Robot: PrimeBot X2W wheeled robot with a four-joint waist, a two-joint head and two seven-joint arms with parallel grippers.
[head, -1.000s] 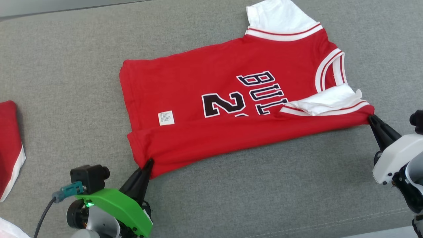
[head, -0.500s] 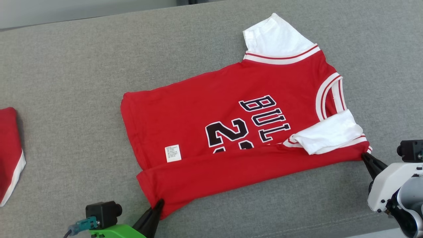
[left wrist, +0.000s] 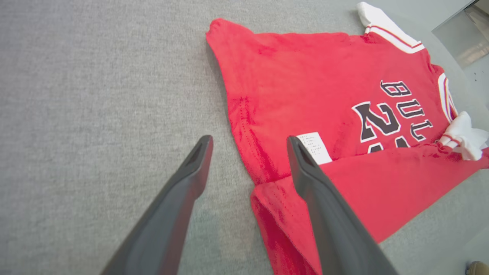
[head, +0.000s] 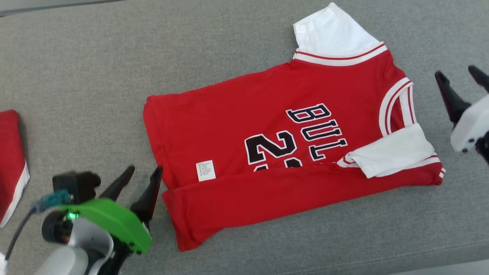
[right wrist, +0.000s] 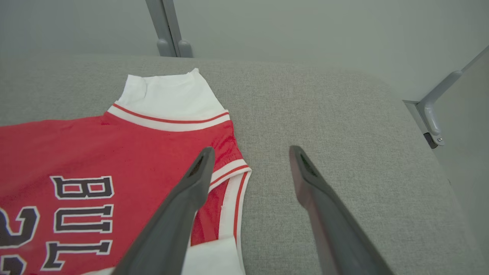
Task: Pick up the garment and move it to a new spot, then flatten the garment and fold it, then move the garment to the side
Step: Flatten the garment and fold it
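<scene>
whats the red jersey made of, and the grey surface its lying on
Red jersey: looks like soft matte knit cloth; it folds limply and shows stitched hems.
Grey surface: seems a matte woven upholstery fabric, with a fine speckled weave and a seam near the front edge.

The left gripper has two long dark fingers tapering to points, set in a bright green cover. Left of that cover sit a black camera block, a teal plug and a dark cable. The right gripper wears white casing instead.
</scene>
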